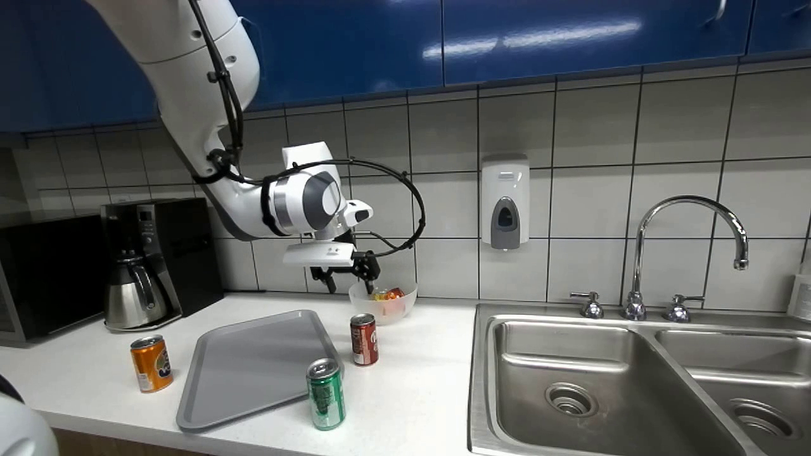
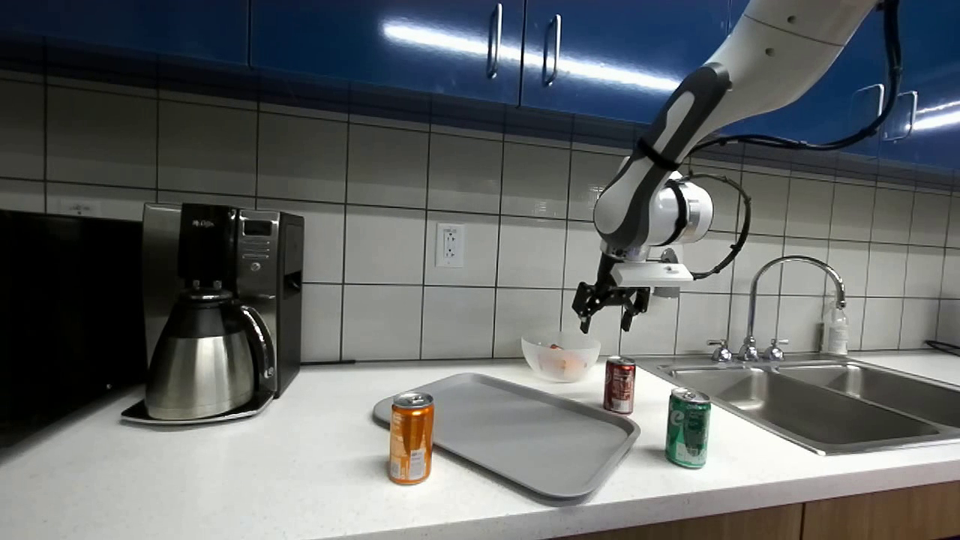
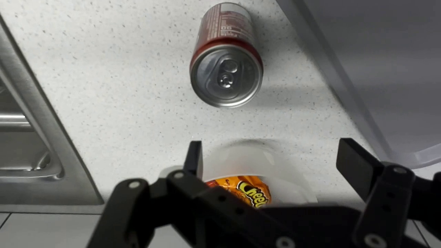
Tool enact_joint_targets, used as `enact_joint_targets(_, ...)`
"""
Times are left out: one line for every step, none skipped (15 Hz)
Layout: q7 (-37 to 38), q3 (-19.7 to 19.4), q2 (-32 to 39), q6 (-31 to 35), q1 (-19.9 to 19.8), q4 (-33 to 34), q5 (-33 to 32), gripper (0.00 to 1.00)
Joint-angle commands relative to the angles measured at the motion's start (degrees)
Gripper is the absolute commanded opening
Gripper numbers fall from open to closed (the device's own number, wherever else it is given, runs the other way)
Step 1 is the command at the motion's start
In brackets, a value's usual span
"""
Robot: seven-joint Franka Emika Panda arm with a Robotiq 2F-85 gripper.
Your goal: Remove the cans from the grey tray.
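Tabletop point(image 2: 262, 480): carrying the setup; its front edge is running near the green can, so a push that way would be risky. Steel sink point(image 1: 483, 380): its rim is bounding one side. Grey tray point(image 2: 525, 439): lying flat, low-rimmed; the widest room for travel is apparently lying above it. Claw point(image 2: 605, 328): hanging above the tabletop, fingers standing wide apart, grasping nothing. Frosted bowl point(image 2: 536, 356): sitting near the red can point(image 3: 225, 55), probably limiting an approach from there. All three cans are standing upright on the tabletop, off the tray, so the task is looking complete: the red one between tray and sink, green can point(image 2: 688, 429) on that same side nearer the front edge, orange can point(image 2: 411, 439) apart on the opposite side. Expected handling: smooth, slippery, light to moderate; stiff if sealed, denting if drained; contents are not showing. Best hold: fingers straddling mid-body from above, keeping below the silvery top.
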Motion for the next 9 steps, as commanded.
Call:
enact_joint_targets(1.02, 0.3, -5.5, 1.11, 0.53, -4.71, -2.21, 1.0)
enact_joint_targets(1.48, 0.34, -6.4, 1.33, 0.82, -5.54, -3.01, 1.0)
enact_joint_targets(1.52, 0.57, -7.27, 1.43, 1.03, -6.36, -3.36, 1.0)
enact_joint_targets(1.66, 0.87, -8.3, 1.61, 1.31, -7.41, -3.81, 1.0)
enact_joint_targets(2.17, 1.21, -9.05, 1.9, 1.64, -8.24, -4.48, 1.0)
enact_joint_targets(2.76, 1.65, -10.01, 2.3, 2.0, -9.34, -5.11, 1.0)
enact_joint_targets(3.61, 2.2, -11.07, 2.73, 2.35, -10.55, -5.77, 1.0)
enact_joint_targets(4.48, 2.73, -12.07, 3.22, 2.68, -11.72, -6.36, 1.0)
enact_joint_targets(5.72, 3.28, -13.01, 3.85, 2.98, -12.89, -7.28, 1.0)
